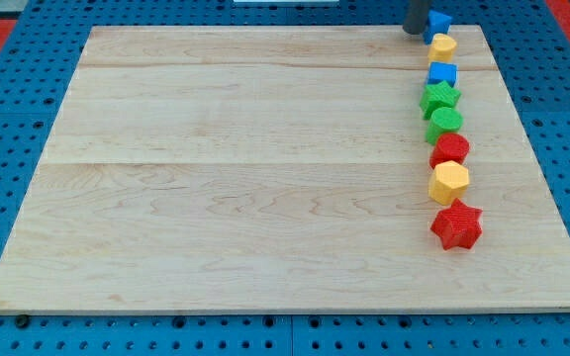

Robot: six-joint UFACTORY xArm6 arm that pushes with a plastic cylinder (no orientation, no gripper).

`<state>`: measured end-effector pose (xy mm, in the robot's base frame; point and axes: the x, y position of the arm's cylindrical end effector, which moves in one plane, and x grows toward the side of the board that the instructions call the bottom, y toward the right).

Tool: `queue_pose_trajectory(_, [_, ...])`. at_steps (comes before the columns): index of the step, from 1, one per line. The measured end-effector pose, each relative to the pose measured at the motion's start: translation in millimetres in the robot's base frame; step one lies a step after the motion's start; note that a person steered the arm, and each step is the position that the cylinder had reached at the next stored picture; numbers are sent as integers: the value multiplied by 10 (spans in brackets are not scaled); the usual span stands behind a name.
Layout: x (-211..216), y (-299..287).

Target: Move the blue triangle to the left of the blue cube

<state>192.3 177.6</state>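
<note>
The blue triangle point(439, 21) lies at the top right corner of the wooden board point(245, 178). My tip point(415, 32) is right against the triangle's left side; I cannot tell if they touch. The blue cube point(443, 73) lies further down the same column, with a small yellow block point(443, 45) between it and the triangle. The triangle is above the cube in the view, not to its left.
Below the blue cube the column runs on down the right side: a green star point(440, 97), a green rounded block point(445, 122), a red rounded block point(450, 150), a yellow hexagon point(449, 182) and a red star point(456, 225).
</note>
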Motion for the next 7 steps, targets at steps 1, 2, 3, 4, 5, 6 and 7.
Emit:
queue_pose_trajectory(1, [-11,-53])
queue_pose_trajectory(2, [-6,-142])
queue_pose_trajectory(3, [29,-390])
queue_pose_trajectory(4, [358,-877])
queue_pose_trajectory(5, [645,-1242])
queue_pose_trajectory(6, [1079,-1354])
queue_pose_trajectory(7, [1602,-1403])
